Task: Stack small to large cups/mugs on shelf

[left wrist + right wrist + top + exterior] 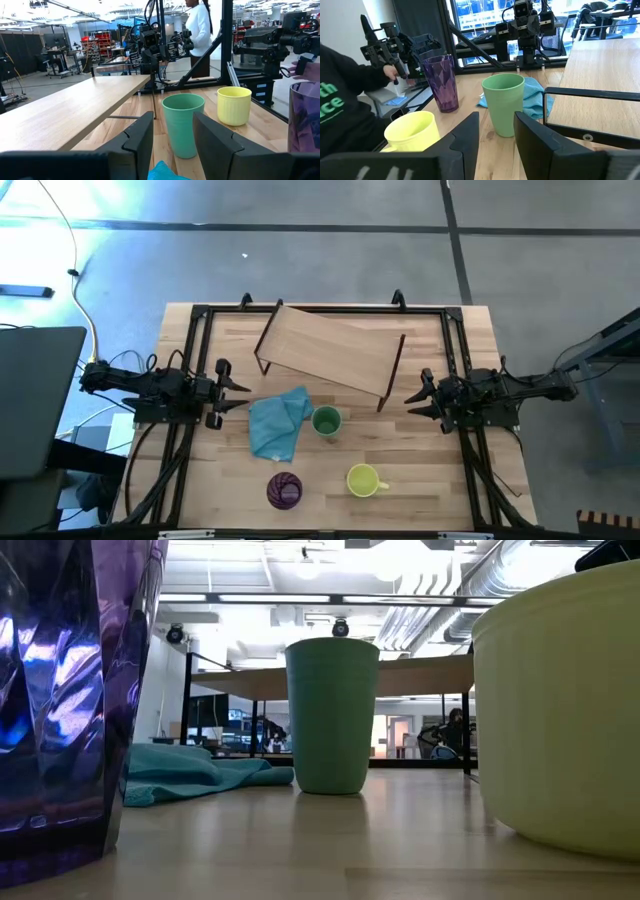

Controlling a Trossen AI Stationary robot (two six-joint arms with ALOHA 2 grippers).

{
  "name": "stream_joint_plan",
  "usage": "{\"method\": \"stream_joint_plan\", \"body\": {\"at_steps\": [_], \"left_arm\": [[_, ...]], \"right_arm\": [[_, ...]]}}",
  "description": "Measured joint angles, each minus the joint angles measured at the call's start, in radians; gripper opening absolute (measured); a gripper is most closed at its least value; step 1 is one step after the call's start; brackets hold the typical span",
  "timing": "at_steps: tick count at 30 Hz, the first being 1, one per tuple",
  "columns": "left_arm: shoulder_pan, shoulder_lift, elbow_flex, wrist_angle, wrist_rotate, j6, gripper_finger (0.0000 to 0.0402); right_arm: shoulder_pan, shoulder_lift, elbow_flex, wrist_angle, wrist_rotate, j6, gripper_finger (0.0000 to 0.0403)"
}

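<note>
Clearly, no cup is stacked yet, so the work stands at its first step. In the high view the shelf sits at the far half of the surface, a bit turned, and nothing stands on it. The green cup is upright just in front of the shelf, beside the blue cloth. The purple tumbler and the yellow mug stand nearer the front edge, apart from each other and both upright. The left pincer waits at the left side of the surface, near the cloth, and the left wrist view shows its fingers apart with nothing between them; the green cup is seen straight ahead through the gap. The right pincer waits at the right side, close to the shelf's right leg, also open and empty, and it too faces the green cup. I judge that the next move is to choose one cup to begin the stack; since the order goes from small to large, the sizes must be compared first, and the tumbler looks the tallest. The arm that goes must come down over the rim or around the wall and close gently, because a light cup may tip or slide. The cloth lies against the green cup's left side, so an approach from there could catch it
</note>
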Motion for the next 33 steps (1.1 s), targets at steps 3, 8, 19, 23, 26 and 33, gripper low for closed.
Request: {"method": "stream_joint_plan", "body": {"at_steps": [3,8,19,23,26,33], "left_arm": [[0.000,0.000,0.000,0.000,0.000,0.000,0.0127],[0.000,0.000,0.000,0.000,0.000,0.000,0.0127],[0.000,0.000,0.000,0.000,0.000,0.000,0.0127],[0.000,0.000,0.000,0.013,0.000,0.000,0.0127],[0.000,0.000,0.000,0.019,0.000,0.000,0.0127],[0.000,0.000,0.000,0.134,0.005,-0.056,0.0127]], "right_arm": [[0.000,0.000,0.000,0.000,0.000,-0.031,0.0115],[0.000,0.000,0.000,0.000,0.000,-0.059,0.0115],[0.000,0.000,0.000,0.125,0.000,0.137,0.0115],[0.000,0.000,0.000,0.143,-0.001,0.184,0.0115],[0.000,0.000,0.000,0.139,0.000,0.183,0.0115],[0.000,0.000,0.000,0.135,0.066,0.197,0.0115]]}}
